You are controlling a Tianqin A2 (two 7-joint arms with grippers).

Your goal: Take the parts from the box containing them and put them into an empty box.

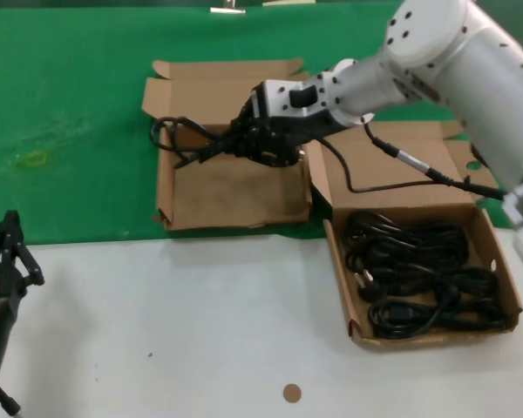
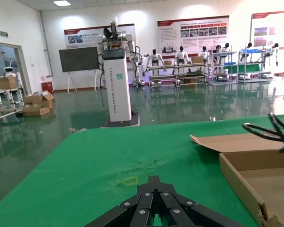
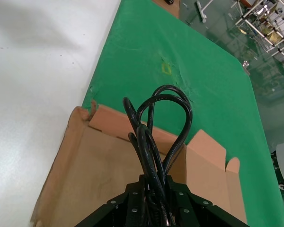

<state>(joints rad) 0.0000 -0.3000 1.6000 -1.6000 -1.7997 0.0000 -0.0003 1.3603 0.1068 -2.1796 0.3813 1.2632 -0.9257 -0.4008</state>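
In the head view the right claw (image 1: 244, 139) hangs over the empty box (image 1: 229, 196), clamped on a bundle of black cable (image 1: 181, 139) whose loops reach out over that box's left wall. The empty box sits on the green mat (image 1: 70, 113) at the far half of the desk, its lid flap folded back behind it. Just to its right lies the box containing them (image 1: 497, 279), straddling the edge of the mat and the white desk (image 1: 174, 331), with more coiled black cables (image 1: 418, 270) filling its floor. The left claw (image 1: 4, 252) is parked low at the desk's near left corner, well apart from both boxes; whether it is open or closed I cannot tell here.

The left wrist view shows the left claw (image 2: 154, 208) with its fingers closed together and nothing between them, above the green mat (image 2: 109, 161). The empty box (image 2: 255, 165) is off to one side, cable loops (image 2: 270, 132) hanging over it.

In the right wrist view the right claw (image 3: 151, 208) grips the cable bundle (image 3: 156, 123), the loops fanning out over the empty box's (image 3: 85, 175) bare floor and back flap.
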